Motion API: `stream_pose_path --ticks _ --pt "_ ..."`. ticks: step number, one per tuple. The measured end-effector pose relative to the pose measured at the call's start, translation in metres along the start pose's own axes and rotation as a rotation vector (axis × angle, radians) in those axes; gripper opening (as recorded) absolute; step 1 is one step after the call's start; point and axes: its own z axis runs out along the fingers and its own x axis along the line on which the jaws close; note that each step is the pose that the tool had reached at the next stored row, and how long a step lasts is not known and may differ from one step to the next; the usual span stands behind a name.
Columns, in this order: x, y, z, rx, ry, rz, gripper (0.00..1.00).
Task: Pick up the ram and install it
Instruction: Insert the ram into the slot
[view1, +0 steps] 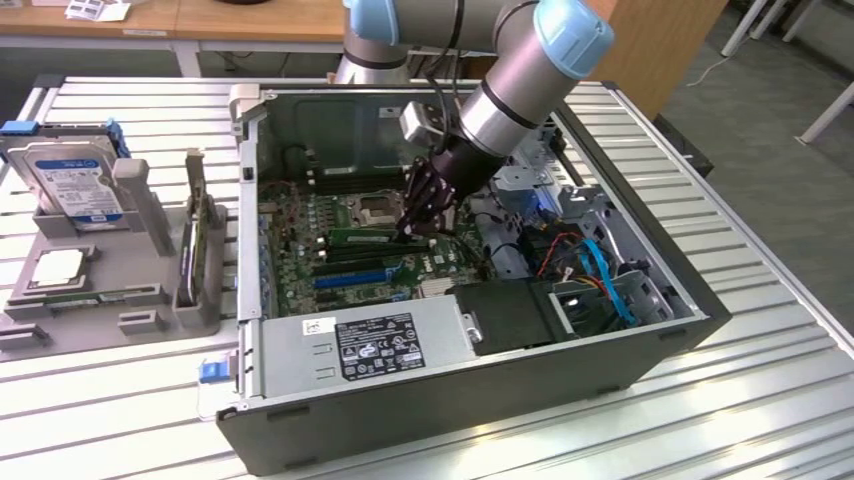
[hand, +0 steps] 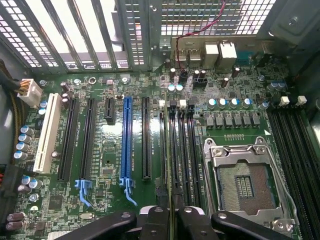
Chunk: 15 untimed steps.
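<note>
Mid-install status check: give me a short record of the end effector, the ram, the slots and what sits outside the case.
end effector: inside the open case, low over the motherboard, closed on the ram
ram: green stick at the fingertips, lying along the black memory slots; cannot tell if seated
memory slots: beside the CPU socket, which is empty
hard drive: upright in the grey holder, on the exterior view's left of the case
</note>
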Motion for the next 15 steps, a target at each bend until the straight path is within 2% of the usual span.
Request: stream_pose_path --ticks 15 --pt "0.0 0.0001 0.0001 0.0021 -0.0001 0.0 0.14"
